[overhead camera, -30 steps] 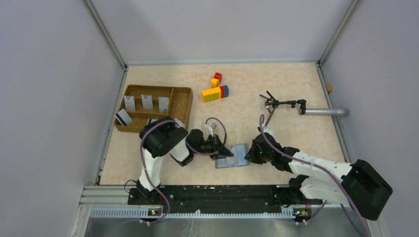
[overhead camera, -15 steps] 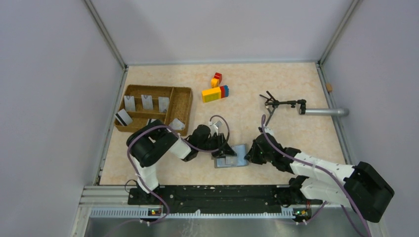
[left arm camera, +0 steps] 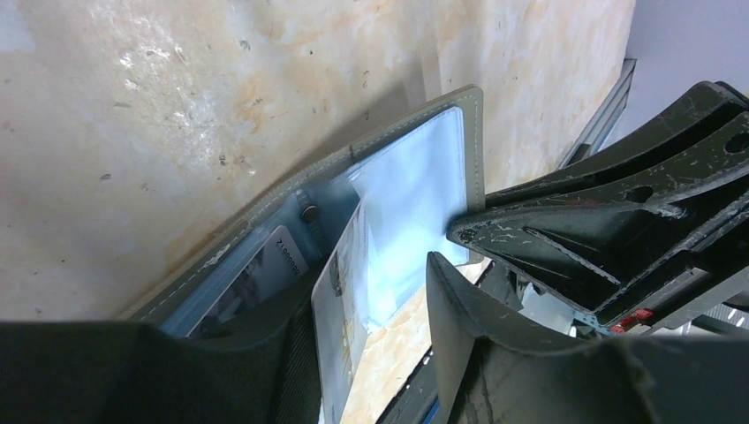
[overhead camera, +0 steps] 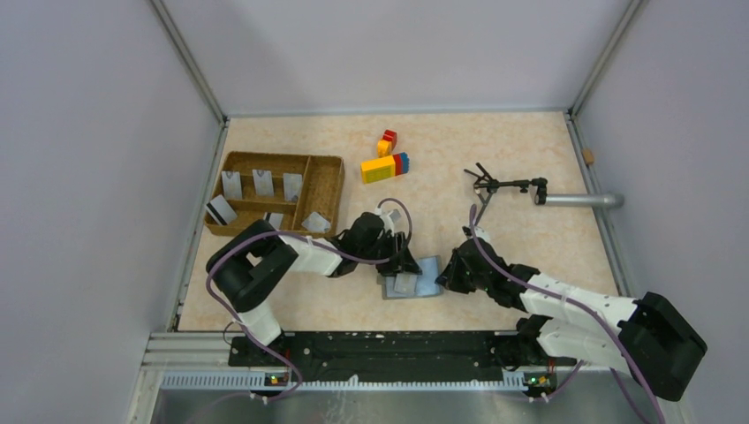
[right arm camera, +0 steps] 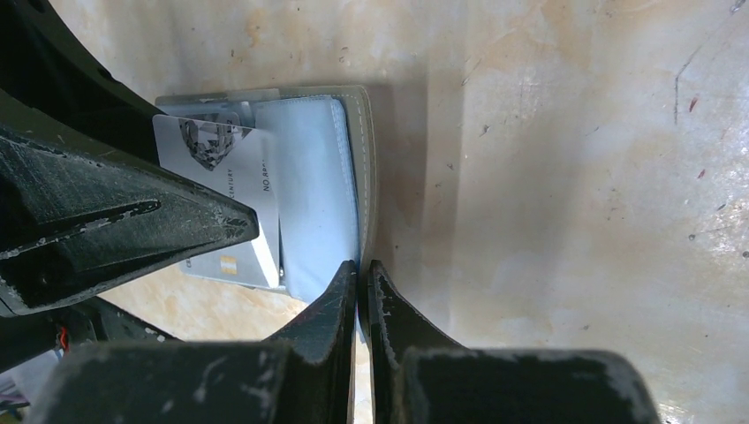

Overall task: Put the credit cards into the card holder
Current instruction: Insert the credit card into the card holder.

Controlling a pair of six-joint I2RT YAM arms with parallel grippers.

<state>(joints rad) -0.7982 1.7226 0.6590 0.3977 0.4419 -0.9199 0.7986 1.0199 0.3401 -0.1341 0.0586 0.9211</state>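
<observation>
We see the card holder (right arm camera: pixel 309 177) lying open on the table (overhead camera: pixel 495 141), just in front of the two arms and between their tips. One card (right arm camera: pixel 231 190) sits on its left half, one long side by the fold. The left gripper (left arm camera: pixel 371 283) has its jaws apart around that card. The card leans by one finger with a clear gap to the other, so we do not read it as gripped. The right gripper (right arm camera: pixel 362 269) is pinched tight on the outer edge of the holder's pale blue right panel, with a thin light sliver showing between its fingers. Other cards (overhead camera: pixel 262 182) stand in the brown wicker tray (overhead camera: pixel 274 155) at the far left. Coloured toy blocks (overhead camera: pixel 384 167) lie behind the holder, well apart from it.
</observation>
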